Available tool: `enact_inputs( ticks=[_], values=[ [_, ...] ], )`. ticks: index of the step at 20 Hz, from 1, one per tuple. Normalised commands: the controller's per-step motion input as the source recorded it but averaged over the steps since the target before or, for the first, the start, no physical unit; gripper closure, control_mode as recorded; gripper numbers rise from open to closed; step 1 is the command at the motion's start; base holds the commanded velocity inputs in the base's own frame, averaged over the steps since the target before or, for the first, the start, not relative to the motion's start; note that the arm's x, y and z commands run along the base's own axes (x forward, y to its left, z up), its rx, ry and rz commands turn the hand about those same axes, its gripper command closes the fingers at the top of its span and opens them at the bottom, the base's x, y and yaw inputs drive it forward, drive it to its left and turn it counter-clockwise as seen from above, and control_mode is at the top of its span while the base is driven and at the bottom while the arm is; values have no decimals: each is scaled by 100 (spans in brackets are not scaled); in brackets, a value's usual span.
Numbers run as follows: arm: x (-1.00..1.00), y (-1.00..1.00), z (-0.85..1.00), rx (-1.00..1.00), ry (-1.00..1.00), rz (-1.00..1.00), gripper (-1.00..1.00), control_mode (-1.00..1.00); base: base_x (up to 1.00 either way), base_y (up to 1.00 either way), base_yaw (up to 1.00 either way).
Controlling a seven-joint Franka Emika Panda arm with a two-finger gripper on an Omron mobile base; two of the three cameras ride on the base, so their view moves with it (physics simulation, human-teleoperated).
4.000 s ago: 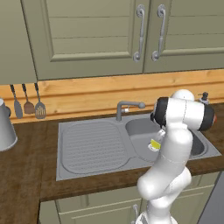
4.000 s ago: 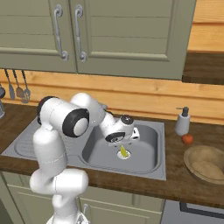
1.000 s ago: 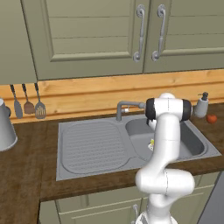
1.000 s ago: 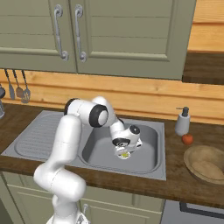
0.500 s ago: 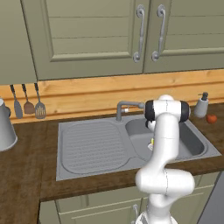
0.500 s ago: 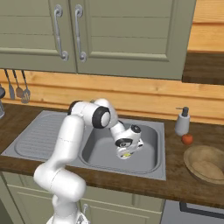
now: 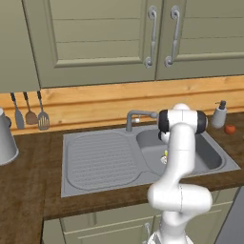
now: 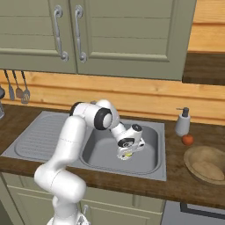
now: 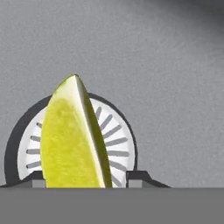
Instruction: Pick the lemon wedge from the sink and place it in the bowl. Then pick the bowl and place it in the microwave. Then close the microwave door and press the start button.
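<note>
- Lowered since four seconds ago, the arm now reaches down into the sink basin, and the fingers (image 9: 86, 177) have narrowed from their widest over the last second.
- Two dark fingertips (image 9: 37, 177) stand one on each side of the lemon wedge (image 9: 74, 140); whether they press it yet, I cannot tell.
- Between the fingertips the lemon wedge stands on its edge, rind ridge pointing away from them, over the round drain (image 9: 116, 142).
- From the right base view, the lemon wedge (image 8: 128, 154) shows as a yellow speck right under the fingers (image 8: 127, 152), on the floor of the sink (image 8: 151, 169).
- Well apart from the fingers, on the desk (image 8: 193, 186) to the right of the sink, sits the bowl (image 8: 206, 165), nothing inside it.
- Near the bowl stand a soap dispenser (image 8: 182, 122) and a small red fruit (image 8: 188, 139).
</note>
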Motion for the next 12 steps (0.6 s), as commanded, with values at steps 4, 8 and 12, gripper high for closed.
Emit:
enact_inputs(
  ticks=[4,8,12],
  values=[
    [-57,5,-12,4,-11,0,100,-100,0,0,0],
    [-95,0,52,7,-30,0,100,-100,0,0,0],
    [-99,0,97,6,-36,0,100,-100,0,0,0]
  ],
)
